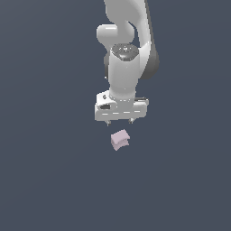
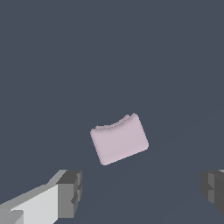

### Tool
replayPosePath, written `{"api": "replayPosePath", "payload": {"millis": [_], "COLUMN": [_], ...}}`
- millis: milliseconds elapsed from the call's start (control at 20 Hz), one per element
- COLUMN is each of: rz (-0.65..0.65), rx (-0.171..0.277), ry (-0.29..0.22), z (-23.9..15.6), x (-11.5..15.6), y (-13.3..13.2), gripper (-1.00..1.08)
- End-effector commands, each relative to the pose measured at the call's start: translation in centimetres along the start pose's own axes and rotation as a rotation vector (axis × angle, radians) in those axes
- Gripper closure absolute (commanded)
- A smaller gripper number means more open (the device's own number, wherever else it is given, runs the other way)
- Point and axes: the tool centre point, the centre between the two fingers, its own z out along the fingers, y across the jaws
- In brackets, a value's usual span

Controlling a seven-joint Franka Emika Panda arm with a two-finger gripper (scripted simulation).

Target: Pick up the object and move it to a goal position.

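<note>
A dark grey floor (image 1: 45, 180), apparently bearing 1 pink object (image 1: 120, 139).

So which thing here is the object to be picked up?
Find the white robot arm and follow it down to its open white gripper. Just below sits a small pale pink matte block with a notched side, the only loose item on the dark grey floor.

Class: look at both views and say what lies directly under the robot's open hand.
Under the hand sits the pale pink object on the dark floor, untouched, ahead of the gap between the fingers. Its underside cannot be seen.
</note>
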Motion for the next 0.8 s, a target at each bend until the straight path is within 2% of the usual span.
{"api": "replayPosePath", "payload": {"millis": [0, 400, 750], "rz": [0.010, 0.108, 0.263], "rx": [0.001, 0.005, 0.010], "ry": [-0.001, -0.006, -0.016], "z": [0.1, 0.8, 1.8], "x": [0.0, 0.1, 0.2], "y": [0.0, -0.1, -0.2], "gripper": [-0.92, -0.92, -0.92]}}
